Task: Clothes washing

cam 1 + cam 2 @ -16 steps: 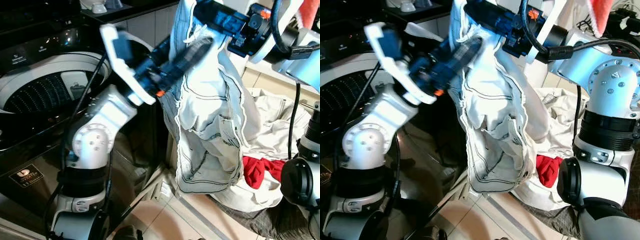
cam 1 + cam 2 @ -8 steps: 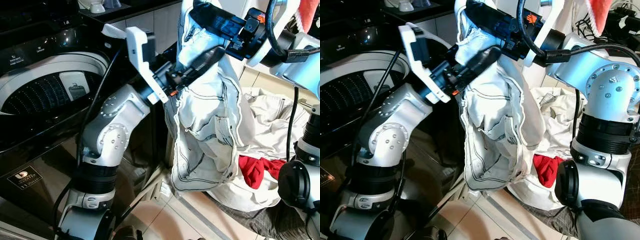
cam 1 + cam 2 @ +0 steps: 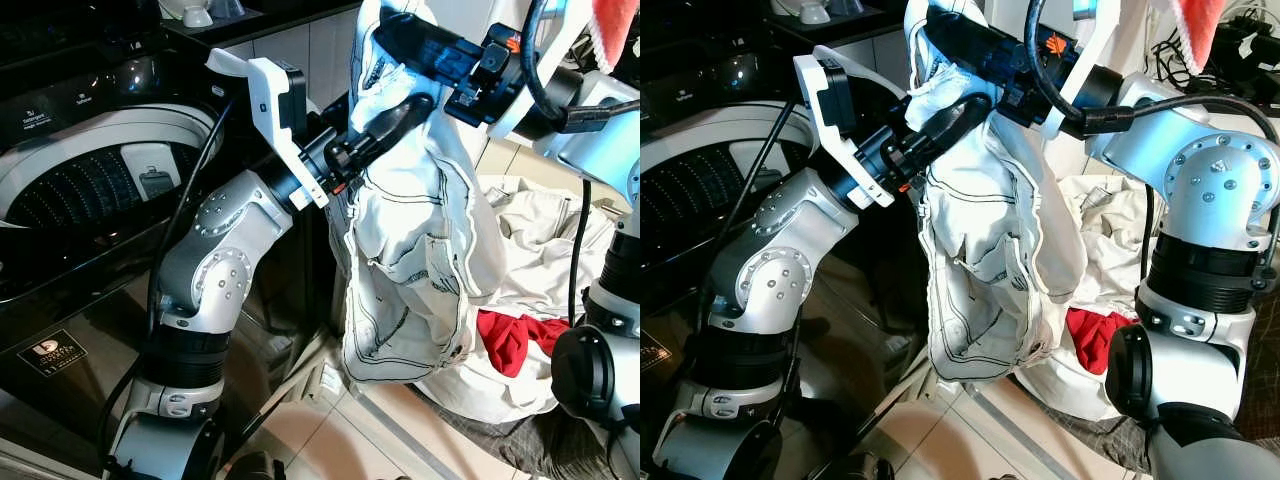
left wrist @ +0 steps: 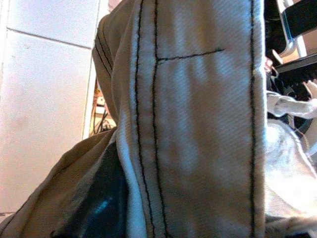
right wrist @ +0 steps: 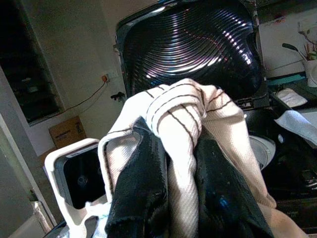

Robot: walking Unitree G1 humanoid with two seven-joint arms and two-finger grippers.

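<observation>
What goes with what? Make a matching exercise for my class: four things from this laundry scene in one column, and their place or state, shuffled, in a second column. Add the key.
Things
1. white trousers
2. red garment
3. washing machine
4. right gripper

Place or state
A. lid up, drum open, on the robot's left
B. hanging in the air, held up by the right gripper
C. lying on the pile of pale laundry on the floor
D. fingers closed on a fold of white fabric

Pairs: 1-B, 2-C, 3-A, 4-D
</observation>
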